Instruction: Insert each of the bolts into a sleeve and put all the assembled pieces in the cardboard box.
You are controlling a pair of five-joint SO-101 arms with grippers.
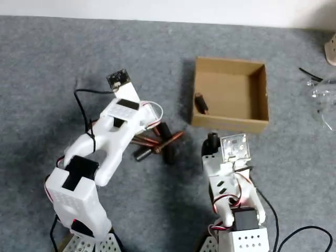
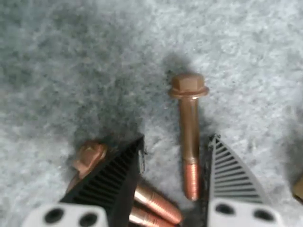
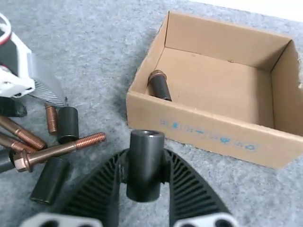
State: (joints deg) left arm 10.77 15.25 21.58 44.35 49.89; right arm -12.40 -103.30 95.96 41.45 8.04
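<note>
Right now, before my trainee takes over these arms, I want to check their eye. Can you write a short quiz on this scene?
1. True or false: the right gripper is shut on a black sleeve.
2. What lies in the cardboard box? A nothing; B one bolt-and-sleeve assembly; C three loose sleeves.
3. Fill in: the left gripper, open, straddles a copper ____.
Key: 1 true; 2 B; 3 bolt.

Grey carpet, bolts, sleeves, cardboard box

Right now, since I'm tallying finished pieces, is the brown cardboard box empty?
No, one dark cylindrical sleeve lies inside the brown cardboard box, by its wall.
</note>
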